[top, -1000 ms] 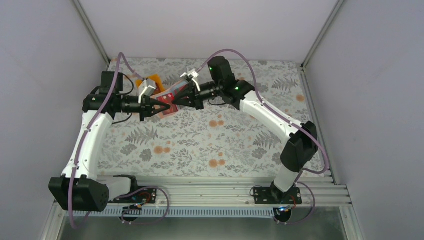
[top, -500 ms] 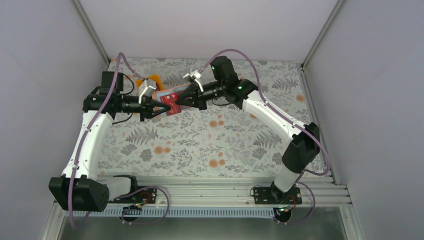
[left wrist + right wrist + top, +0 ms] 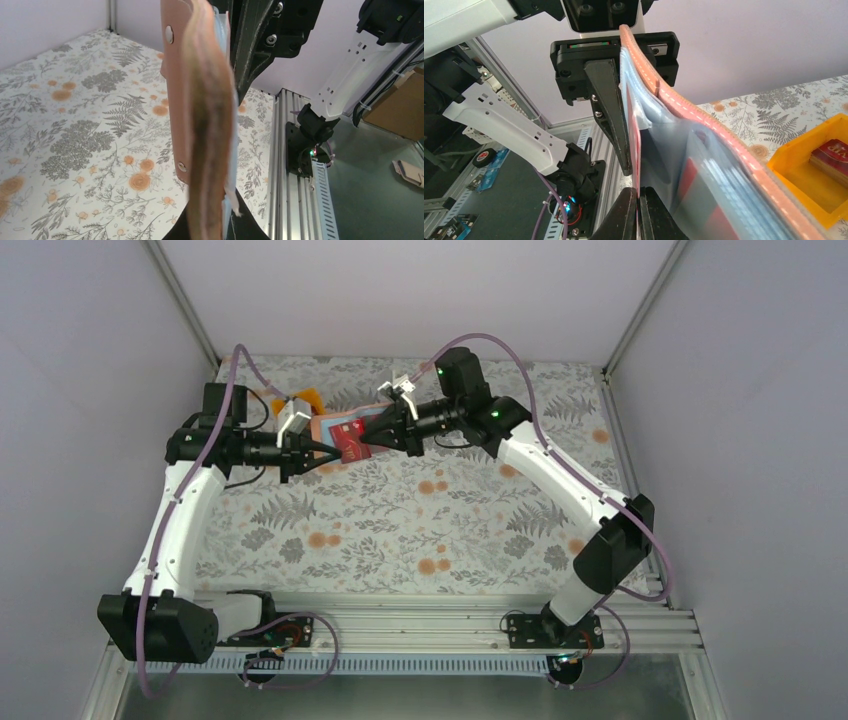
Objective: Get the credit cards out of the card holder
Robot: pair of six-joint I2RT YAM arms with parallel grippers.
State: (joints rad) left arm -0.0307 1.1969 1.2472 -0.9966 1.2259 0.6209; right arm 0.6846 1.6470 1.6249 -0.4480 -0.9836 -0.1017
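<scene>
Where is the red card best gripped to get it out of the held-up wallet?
Pinch the exposed edge of the red card, where it sticks out of the clear pocket, coming from the open side of the wallet, opposite the left hand; the pocket covers the rest.

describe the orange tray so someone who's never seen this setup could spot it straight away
On the fern-print table, look at the far left area, just beyond the left claw. The orange tray sits there, a small open bin with red cards lying in it. It's the only bright orange thing; the tan card holder nearby is held in the air by that claw.
</scene>
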